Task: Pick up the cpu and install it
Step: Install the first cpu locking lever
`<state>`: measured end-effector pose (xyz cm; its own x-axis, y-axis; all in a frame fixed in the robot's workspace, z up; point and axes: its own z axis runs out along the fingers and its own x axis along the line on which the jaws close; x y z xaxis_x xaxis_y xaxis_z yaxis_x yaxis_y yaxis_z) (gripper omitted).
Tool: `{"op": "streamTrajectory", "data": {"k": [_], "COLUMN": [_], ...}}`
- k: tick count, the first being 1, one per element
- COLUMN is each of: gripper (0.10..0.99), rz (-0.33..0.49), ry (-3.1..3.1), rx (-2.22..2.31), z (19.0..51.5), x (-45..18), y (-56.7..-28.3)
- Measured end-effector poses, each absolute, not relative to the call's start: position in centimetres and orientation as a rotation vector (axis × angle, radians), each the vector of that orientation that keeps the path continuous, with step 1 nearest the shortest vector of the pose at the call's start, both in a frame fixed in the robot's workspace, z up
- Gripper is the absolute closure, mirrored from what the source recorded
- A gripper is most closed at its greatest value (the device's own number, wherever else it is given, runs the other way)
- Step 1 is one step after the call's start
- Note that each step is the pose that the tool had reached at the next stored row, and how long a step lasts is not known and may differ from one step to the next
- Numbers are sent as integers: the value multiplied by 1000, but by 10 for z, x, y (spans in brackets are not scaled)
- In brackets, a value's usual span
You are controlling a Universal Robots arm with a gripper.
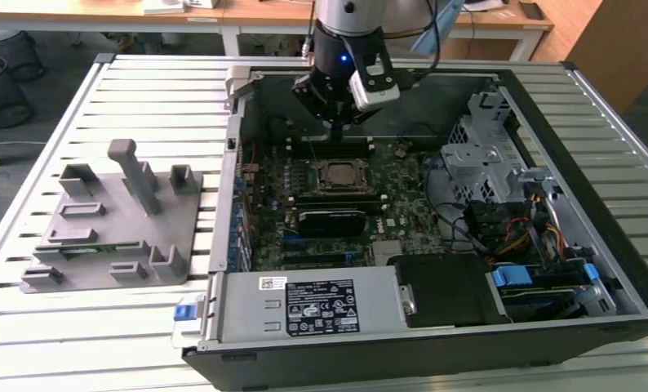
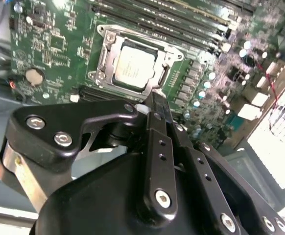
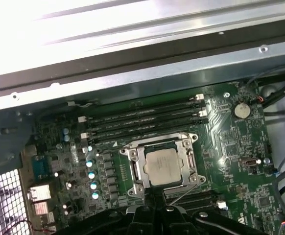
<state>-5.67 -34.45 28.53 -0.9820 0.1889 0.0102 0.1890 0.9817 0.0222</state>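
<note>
The cpu (image 1: 335, 177) lies flat in the motherboard socket inside the open computer case, silver top up. In both wrist views the cpu (image 2: 132, 68) (image 3: 164, 166) sits inside the metal socket frame. My gripper (image 1: 339, 131) hangs above the socket and apart from the chip. Seen in the second wrist view, the gripper (image 2: 151, 100) has its black fingers (image 2: 158, 128) pressed together with nothing between them. Its tips (image 3: 152, 209) point toward the socket's near edge.
A grey fixture block (image 1: 117, 220) stands on the slatted table at the exterior view's left. Inside the case are memory slots (image 1: 330, 147), a metal drive cage (image 1: 487, 155), loose cables (image 1: 520, 237) and a power supply (image 1: 313, 306). Case walls (image 1: 232, 163) surround the board.
</note>
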Motion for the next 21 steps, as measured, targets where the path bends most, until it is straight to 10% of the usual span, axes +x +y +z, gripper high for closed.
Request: {"op": "streamTrajectory", "data": {"k": [21], "gripper": [980], "rz": [-36], "ry": [-3157], "rx": [-14], "z": [279], "x": [-83], "y": [-344]}}
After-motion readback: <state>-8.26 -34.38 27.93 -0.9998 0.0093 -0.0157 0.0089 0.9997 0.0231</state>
